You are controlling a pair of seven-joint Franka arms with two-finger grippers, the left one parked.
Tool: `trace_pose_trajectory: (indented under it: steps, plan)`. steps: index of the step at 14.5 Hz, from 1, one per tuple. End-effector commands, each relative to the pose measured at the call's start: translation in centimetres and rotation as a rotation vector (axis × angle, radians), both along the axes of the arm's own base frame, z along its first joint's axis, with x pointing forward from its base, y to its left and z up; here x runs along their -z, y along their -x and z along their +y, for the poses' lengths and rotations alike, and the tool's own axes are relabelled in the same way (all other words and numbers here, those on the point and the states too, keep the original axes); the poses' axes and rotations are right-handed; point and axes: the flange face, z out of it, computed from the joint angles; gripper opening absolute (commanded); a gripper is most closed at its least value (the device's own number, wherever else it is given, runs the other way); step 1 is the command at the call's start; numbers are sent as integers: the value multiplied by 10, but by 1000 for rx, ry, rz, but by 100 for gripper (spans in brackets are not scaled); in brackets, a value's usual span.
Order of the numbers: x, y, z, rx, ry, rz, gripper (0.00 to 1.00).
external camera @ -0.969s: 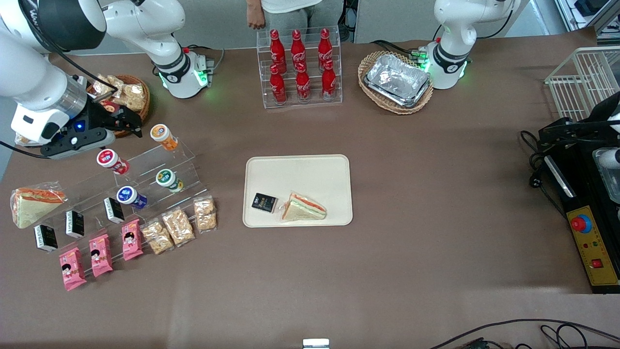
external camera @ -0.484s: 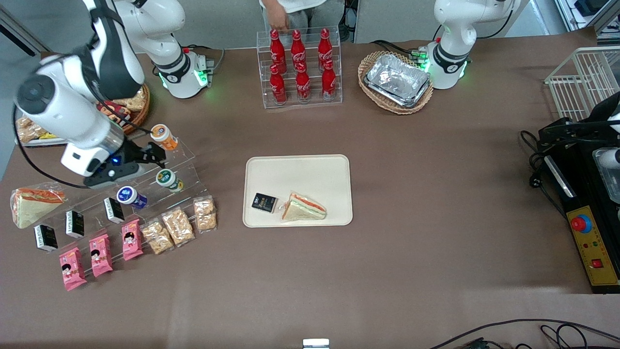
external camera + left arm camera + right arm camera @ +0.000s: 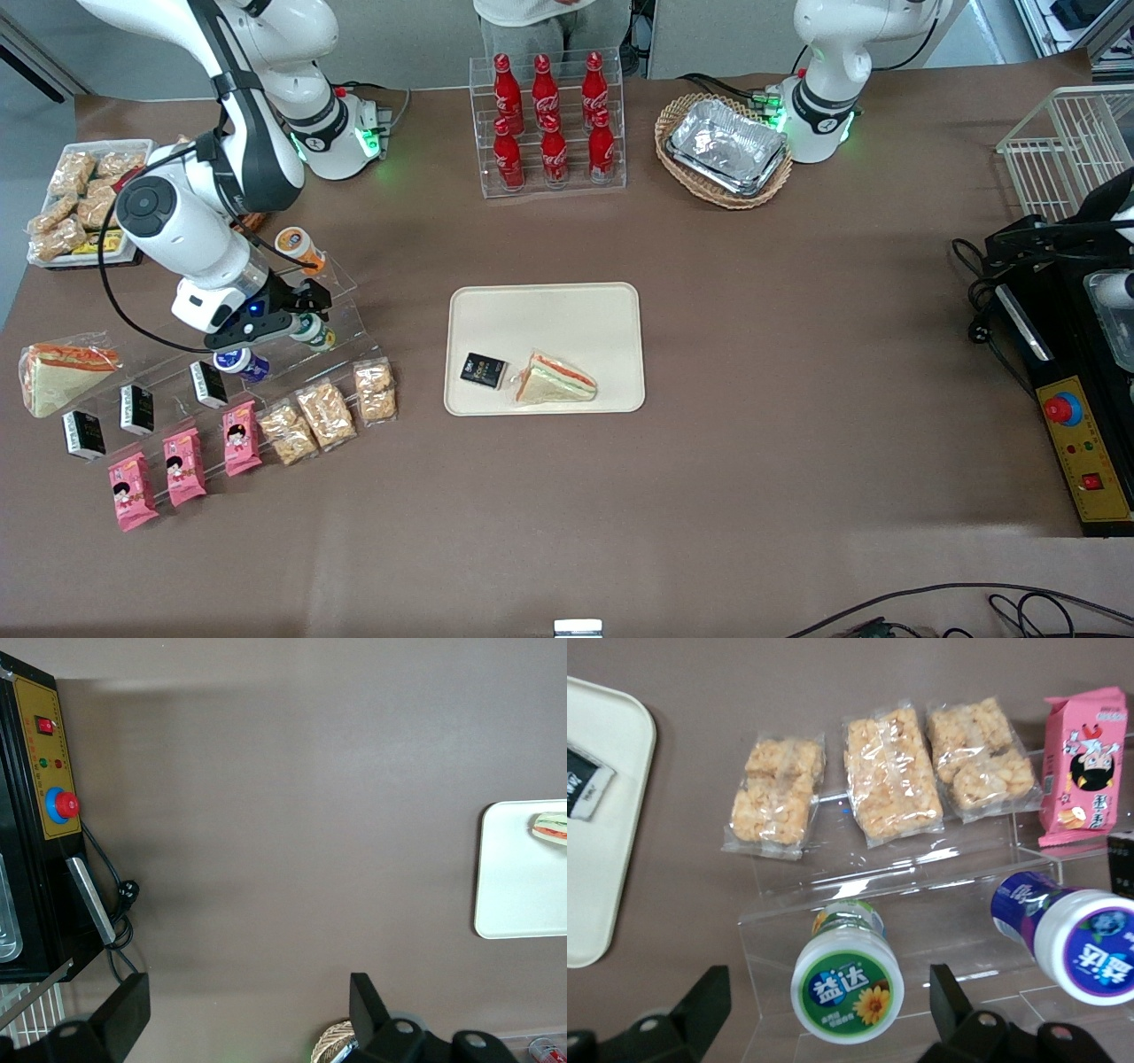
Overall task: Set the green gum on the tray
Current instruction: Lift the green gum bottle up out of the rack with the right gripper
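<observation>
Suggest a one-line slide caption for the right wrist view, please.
Open gripper straddles the green gum on the clear stand, tray nearby.

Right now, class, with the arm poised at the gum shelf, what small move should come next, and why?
Probably lower the gripper a little and close it on the green gum. The jaws stand open on either side of the bottle's lid without touching it, and the bottle still rests on the clear shelf, away from the tray.

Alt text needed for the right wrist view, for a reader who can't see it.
The open pincer straddles the green gum, which lies on a clear acrylic step rack beside a blue-lidded gum bottle. Three bags of puffed snacks and a pink packet are also visible, as is a corner of the cream tray.
</observation>
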Motion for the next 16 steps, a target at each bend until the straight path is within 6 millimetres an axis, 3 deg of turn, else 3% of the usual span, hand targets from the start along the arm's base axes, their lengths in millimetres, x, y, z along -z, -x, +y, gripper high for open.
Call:
trace_pose_trajectory:
  steps: [1,6,7,10,11,13,16]
  plan:
    - [20,14,-2,21,-14,-33,100]
    - [32,21,-3,20,-13,-41,97]
    - [34,21,-3,20,-13,-41,89]
    - [37,21,-3,20,-12,-33,39]
    - [36,21,-3,20,-13,-35,29]
    - [36,21,-1,17,-12,-33,19]
    - [35,21,-1,18,-12,-30,19]
